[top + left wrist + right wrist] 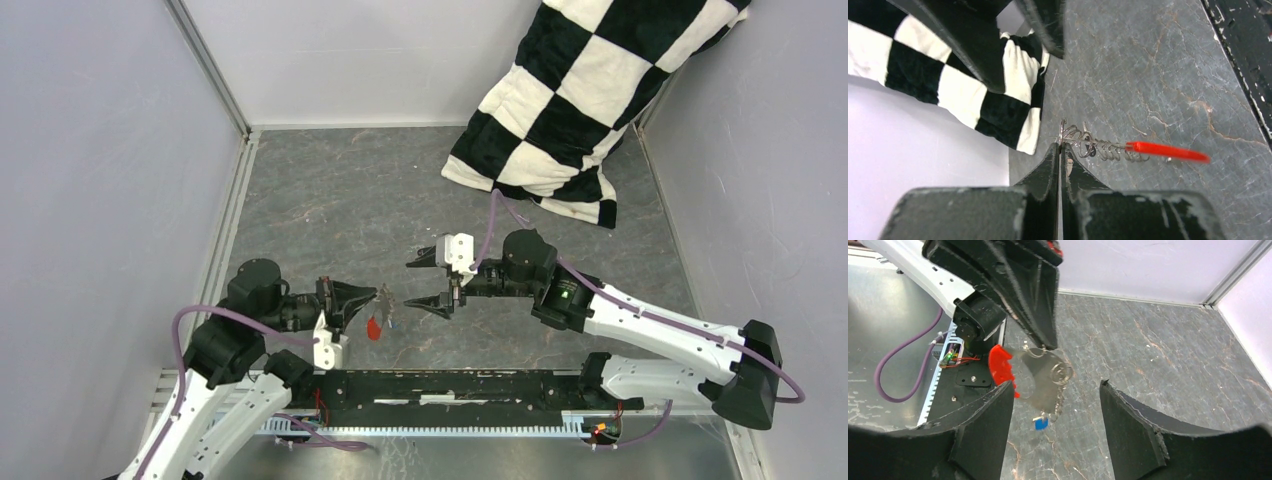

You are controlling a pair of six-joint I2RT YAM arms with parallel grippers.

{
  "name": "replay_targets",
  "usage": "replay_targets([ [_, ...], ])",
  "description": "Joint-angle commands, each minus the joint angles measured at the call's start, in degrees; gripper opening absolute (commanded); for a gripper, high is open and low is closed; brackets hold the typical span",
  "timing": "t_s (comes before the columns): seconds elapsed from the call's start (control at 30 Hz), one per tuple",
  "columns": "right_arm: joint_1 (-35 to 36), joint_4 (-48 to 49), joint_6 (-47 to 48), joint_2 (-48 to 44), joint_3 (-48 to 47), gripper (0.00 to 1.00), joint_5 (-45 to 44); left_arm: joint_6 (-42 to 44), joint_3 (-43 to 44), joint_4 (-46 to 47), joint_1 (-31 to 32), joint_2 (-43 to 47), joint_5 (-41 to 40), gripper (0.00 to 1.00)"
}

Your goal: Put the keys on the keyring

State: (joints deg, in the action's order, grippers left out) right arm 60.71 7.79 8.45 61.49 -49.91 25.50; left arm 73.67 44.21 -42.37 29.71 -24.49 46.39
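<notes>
**Keyring clamped in left tool, near-centre, hanging above the bench**

Left tool's fingers are together on the top loop. Ring is coiled thin grey wire with a glossy red oblong tag. Blue-headed key dangles lowest in the bunch. Right tool faces it from the right, fingers apart, touching nothing. Bench is grey and marble-veined, with open room far and left. Plush checkered pillow fills the far-right corner.
</notes>
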Motion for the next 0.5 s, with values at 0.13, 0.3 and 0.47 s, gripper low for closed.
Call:
replay_targets([
  [0.13,1.86,5.60,2.06,0.11,-0.46,0.62,-0.52,-15.73,1.53,11.90,-0.18,1.04,-1.73,0.02],
  [0.3,1.86,7.86,1.80,-0.71,1.19,0.56,-2.70,-18.18,-0.92,17.25,-0.18,5.27,-2.78,0.02],
  [0.47,1.87,9.14,1.18,0.04,1.72,0.54,-2.64,-23.45,1.34,17.84,-0.18,3.37,-2.28,0.02],
])
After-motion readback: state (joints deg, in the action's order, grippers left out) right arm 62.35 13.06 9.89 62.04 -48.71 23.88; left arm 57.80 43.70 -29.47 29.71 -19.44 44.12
